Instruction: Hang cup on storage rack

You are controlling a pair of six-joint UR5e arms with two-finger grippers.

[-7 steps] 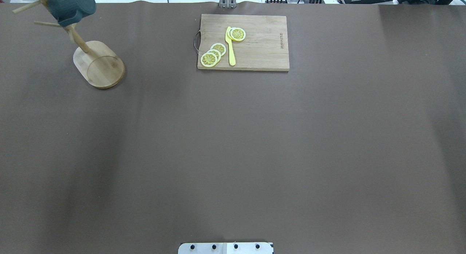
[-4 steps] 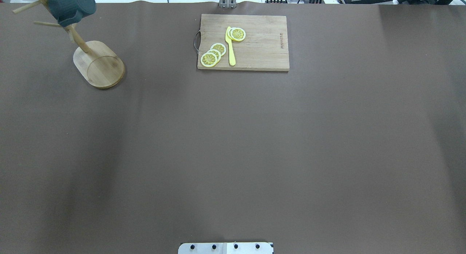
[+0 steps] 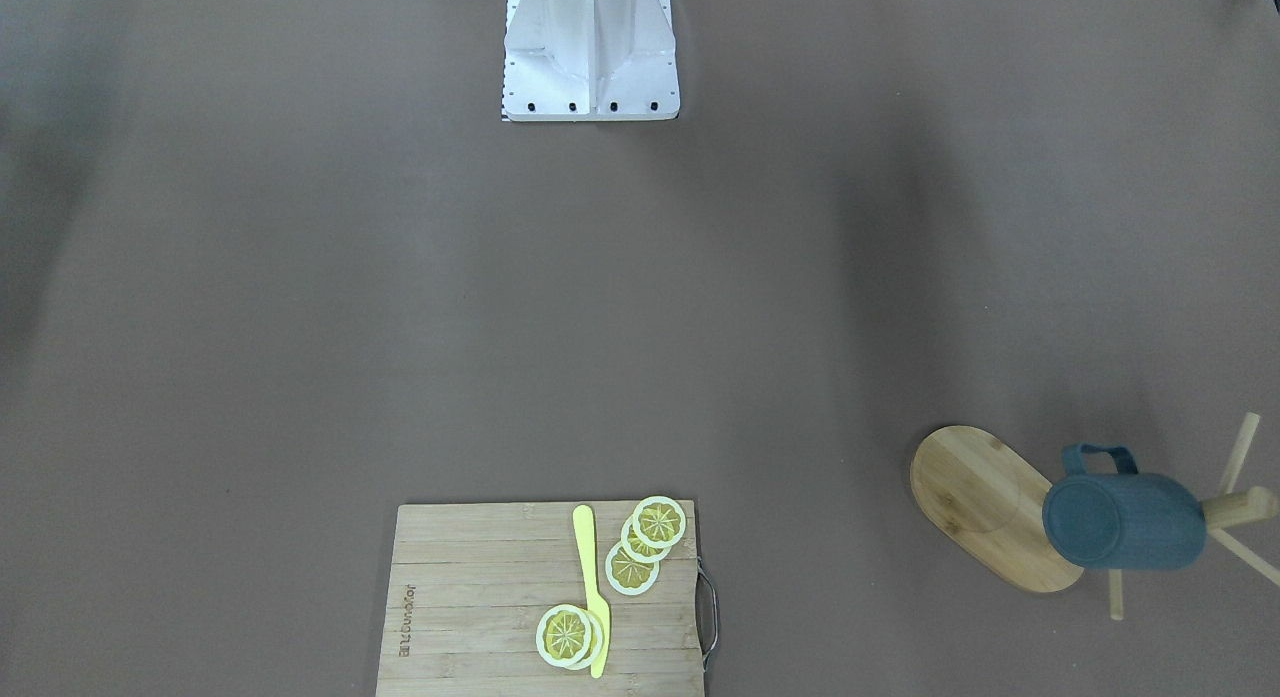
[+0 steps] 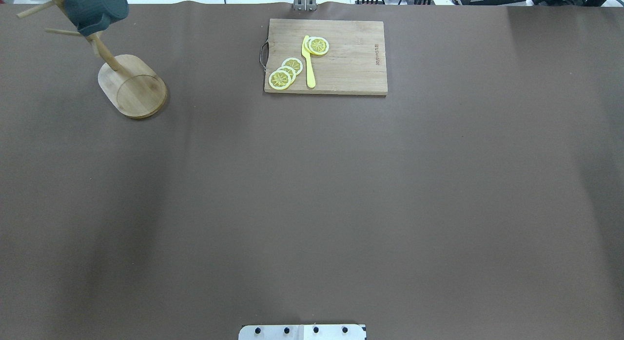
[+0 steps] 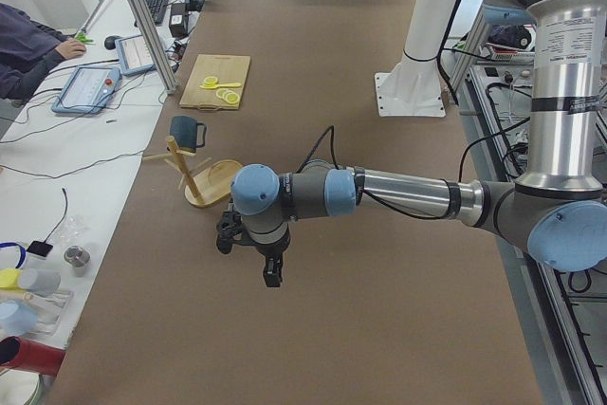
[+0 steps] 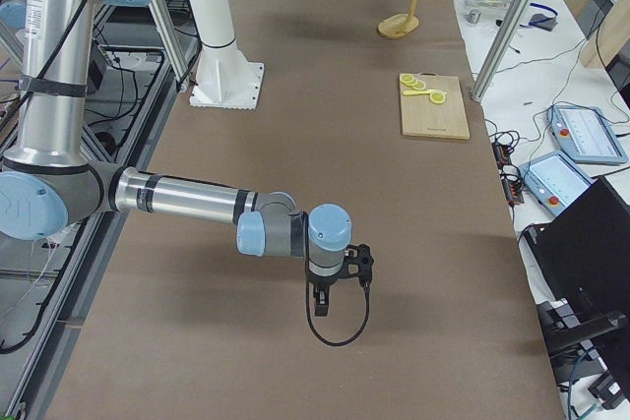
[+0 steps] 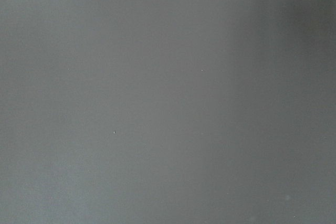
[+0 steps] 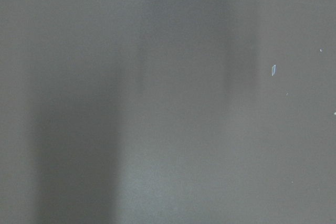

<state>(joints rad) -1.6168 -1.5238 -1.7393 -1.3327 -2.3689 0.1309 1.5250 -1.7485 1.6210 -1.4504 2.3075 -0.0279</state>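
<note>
Two grippers show only in the side views, so you cannot tell whether the left gripper [image 5: 271, 279] or the right gripper [image 6: 320, 304] is spread or closed. Both wrist cameras show only the blurred table [image 7: 168, 98]. The cup [image 3: 1120, 522] hangs on the storage rack [image 3: 975, 502]; its body hides the carrying peg.

Overhead, mid-frame table [image 4: 312, 208] is open to me; storage rack [image 4: 139, 89] with cup [image 4: 95, 8] blocks upper left, cutting board [image 4: 351, 67] top centre.
</note>
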